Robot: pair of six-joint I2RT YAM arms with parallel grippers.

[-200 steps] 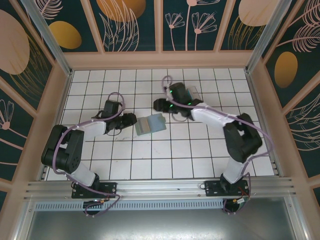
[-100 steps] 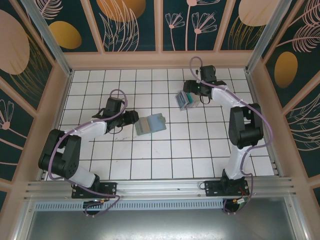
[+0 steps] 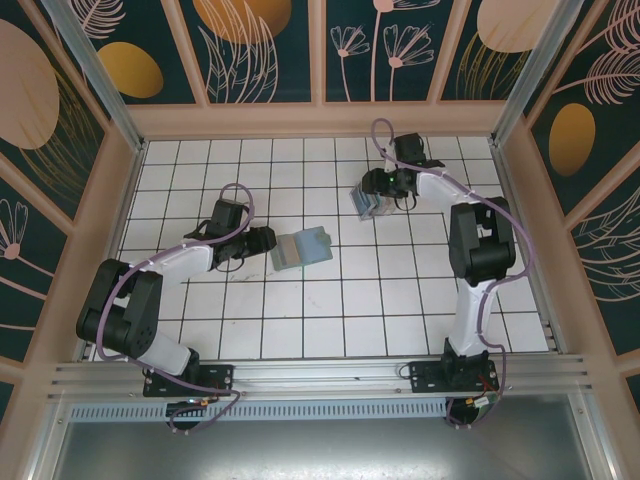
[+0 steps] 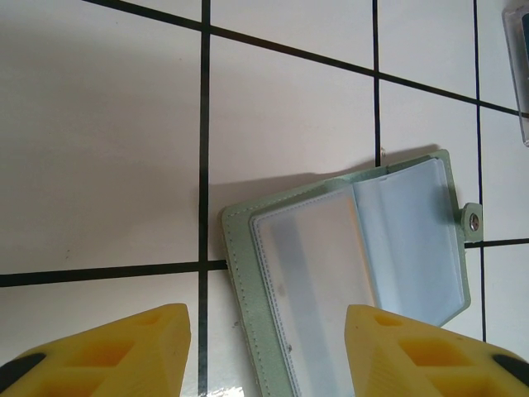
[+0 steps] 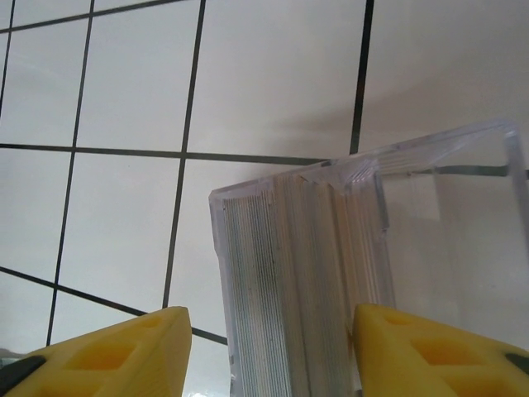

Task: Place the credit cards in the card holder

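Note:
The card holder point(image 3: 300, 248) lies open on the tiled floor near the middle, sage-green outside with a pale bluish pocketed inside point(image 4: 331, 273). My left gripper point(image 3: 266, 241) is just left of it, open, its yellow fingertips point(image 4: 107, 351) standing either side of the holder's near end without touching it. The credit cards point(image 3: 365, 203) stand on edge as a tight stack point(image 5: 297, 281) in a clear plastic case at the back right. My right gripper point(image 3: 378, 195) is open around that stack: one fingertip point(image 5: 438, 356) is against its right side, the other is apart from it.
The clear case point(image 5: 446, 207) has a wall reaching past the stack to the right. Wooden walls point(image 3: 330, 120) ring the white tiled floor. The right arm stretches far back along the right side.
My right arm swung from beside the card holder to the back right and now brackets the cards in their case. The left arm has hardly moved.

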